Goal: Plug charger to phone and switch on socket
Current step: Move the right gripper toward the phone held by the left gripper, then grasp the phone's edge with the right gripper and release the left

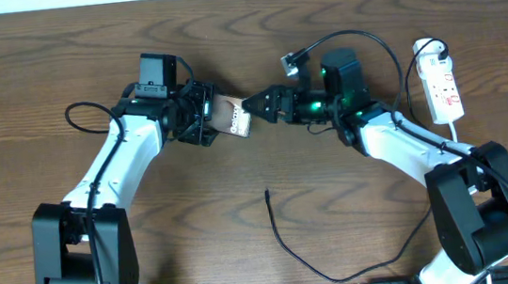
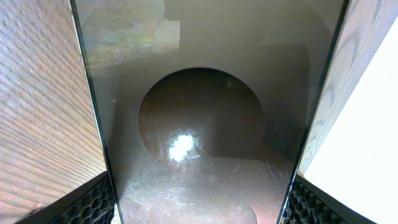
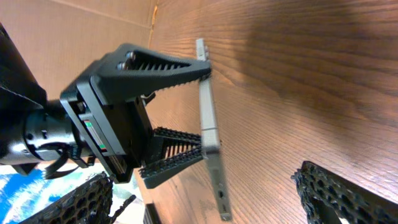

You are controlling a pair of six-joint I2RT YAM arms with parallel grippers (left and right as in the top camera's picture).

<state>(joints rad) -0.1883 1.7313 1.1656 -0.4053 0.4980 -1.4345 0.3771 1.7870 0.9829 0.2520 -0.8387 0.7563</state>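
The phone (image 1: 232,116) is held off the table, back facing up, by my left gripper (image 1: 202,114), which is shut on its sides. In the left wrist view the phone's glossy screen (image 2: 199,124) fills the space between the left fingers (image 2: 200,211). My right gripper (image 1: 258,104) is open at the phone's free end. In the right wrist view the phone (image 3: 208,124) shows edge-on, its port end between the spread right fingers (image 3: 211,200). The charger cable lies loose on the table, its plug tip (image 1: 267,194) pointing away from me. The white socket (image 1: 443,84) lies at the far right.
The charger cable curves from its tip down to the table's front edge (image 1: 344,277) and up along the right arm's base. A thicker black robot cable (image 1: 357,38) loops above the right wrist. The socket's white plug (image 1: 427,46) is at its far end.
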